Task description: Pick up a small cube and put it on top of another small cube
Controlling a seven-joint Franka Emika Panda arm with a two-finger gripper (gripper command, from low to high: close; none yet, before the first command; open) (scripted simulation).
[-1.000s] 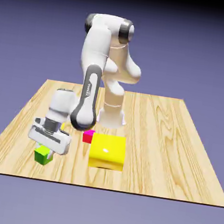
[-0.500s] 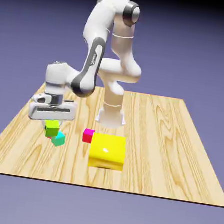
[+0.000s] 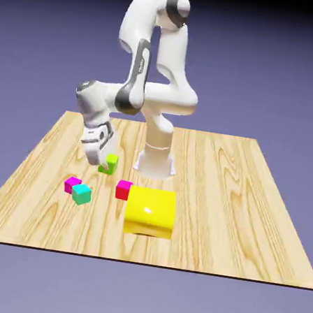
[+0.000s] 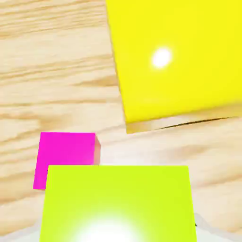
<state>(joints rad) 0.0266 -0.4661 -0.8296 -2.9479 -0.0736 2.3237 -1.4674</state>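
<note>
The small lime-green cube (image 3: 112, 160) hangs above the table with my gripper (image 3: 106, 164) shut on it. The hand is tilted, and the cube sits at its lower tip. In the hand view this green cube (image 4: 118, 203) fills the bottom and hides the fingertips. The small red cube (image 3: 123, 190) rests on the table just right of and nearer the camera than the held cube, against the yellow block's left corner. In the hand view the red cube (image 4: 66, 153) shows a pink-magenta top and lies just beyond the green one, slightly left.
A big yellow block (image 3: 150, 211) stands on the wooden table (image 3: 251, 202), also large in the hand view as the yellow block (image 4: 175, 56). A magenta cube (image 3: 72, 184) and a cyan cube (image 3: 81, 194) sit together at the exterior view's left.
The gripper lifted the green cube off the table and carried it toward the exterior view's right, near the red cube. The hand turned and tilted, uncovering the magenta and cyan cubes.
</note>
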